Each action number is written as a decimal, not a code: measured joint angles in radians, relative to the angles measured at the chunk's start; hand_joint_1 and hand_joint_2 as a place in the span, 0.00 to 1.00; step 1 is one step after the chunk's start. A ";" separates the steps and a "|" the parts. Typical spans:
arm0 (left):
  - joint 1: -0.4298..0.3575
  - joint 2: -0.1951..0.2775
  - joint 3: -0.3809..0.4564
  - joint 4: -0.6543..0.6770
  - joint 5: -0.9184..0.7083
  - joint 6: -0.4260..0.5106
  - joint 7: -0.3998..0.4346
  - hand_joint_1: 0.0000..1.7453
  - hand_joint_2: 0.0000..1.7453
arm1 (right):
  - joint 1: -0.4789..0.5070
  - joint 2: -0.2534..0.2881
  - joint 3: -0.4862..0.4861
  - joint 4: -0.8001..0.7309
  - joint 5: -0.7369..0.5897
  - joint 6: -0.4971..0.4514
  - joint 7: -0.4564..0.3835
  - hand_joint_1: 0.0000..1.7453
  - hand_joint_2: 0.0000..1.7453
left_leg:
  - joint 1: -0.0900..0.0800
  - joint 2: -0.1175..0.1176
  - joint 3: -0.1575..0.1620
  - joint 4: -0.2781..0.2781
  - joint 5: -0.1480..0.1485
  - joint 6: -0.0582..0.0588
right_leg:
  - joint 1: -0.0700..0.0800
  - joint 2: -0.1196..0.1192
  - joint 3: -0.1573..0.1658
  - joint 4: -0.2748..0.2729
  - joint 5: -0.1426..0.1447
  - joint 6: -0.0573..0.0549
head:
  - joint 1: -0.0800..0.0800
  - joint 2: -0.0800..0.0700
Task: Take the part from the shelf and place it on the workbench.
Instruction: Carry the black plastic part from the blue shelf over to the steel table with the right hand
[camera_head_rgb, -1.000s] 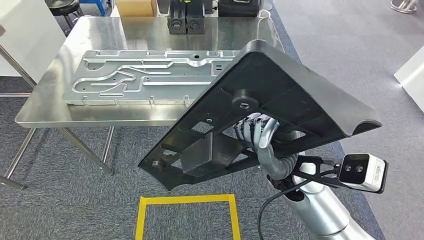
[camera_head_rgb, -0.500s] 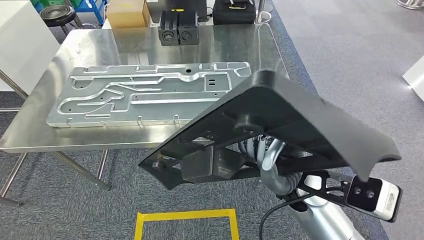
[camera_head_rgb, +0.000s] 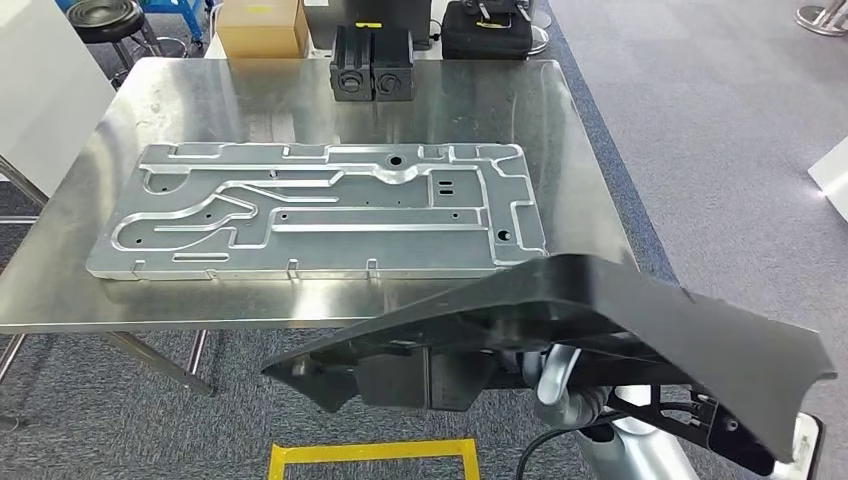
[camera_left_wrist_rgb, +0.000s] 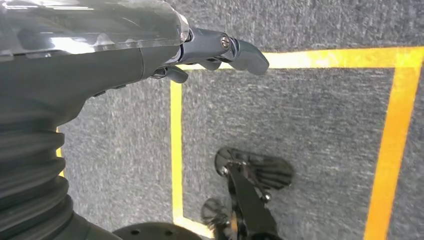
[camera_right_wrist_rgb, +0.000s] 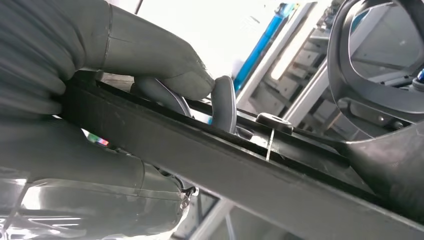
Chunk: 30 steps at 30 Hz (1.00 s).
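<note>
Head view: black part (camera_head_rgb: 620, 320) gripped by right robot hand (camera_right_wrist_rgb: 125, 105), carried toward table (camera_head_rgb: 560, 110) ahead; lowering onto bare surface needed next.

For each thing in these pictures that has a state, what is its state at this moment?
black part: held in the air, tilted, not yet on the workbench.
right hand: grips the black part's edge.
left hand: holds nothing, hanging over the floor.
aluminium plate: lying flat on the workbench.
cardboard box: closed.
</note>
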 joint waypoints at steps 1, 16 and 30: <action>0.000 0.000 0.003 0.000 0.000 -0.002 -0.002 0.00 1.00 | -0.001 0.004 -0.017 -0.002 0.005 -0.008 0.000 1.00 1.00 | -0.002 -0.002 0.012 -0.001 -0.008 0.000 | 0.003 0.000 0.020 -0.072 0.055 -0.008 | 0.000 0.000; -0.006 0.000 0.006 0.000 0.000 -0.031 -0.020 0.00 1.00 | -0.410 0.004 -0.412 0.212 -0.075 -0.110 0.093 1.00 1.00 | 0.017 0.004 -0.100 0.159 -0.027 -0.061 | -0.008 -0.006 0.110 -0.244 0.101 -0.032 | 0.000 0.000; -0.010 0.001 0.005 0.000 0.000 -0.034 -0.022 0.00 1.00 | -0.521 0.002 -0.485 0.292 -0.079 -0.114 0.104 1.00 1.00 | 0.013 0.004 -0.038 0.005 0.028 -0.011 | -0.008 -0.005 -0.034 0.023 0.007 0.013 | 0.000 0.000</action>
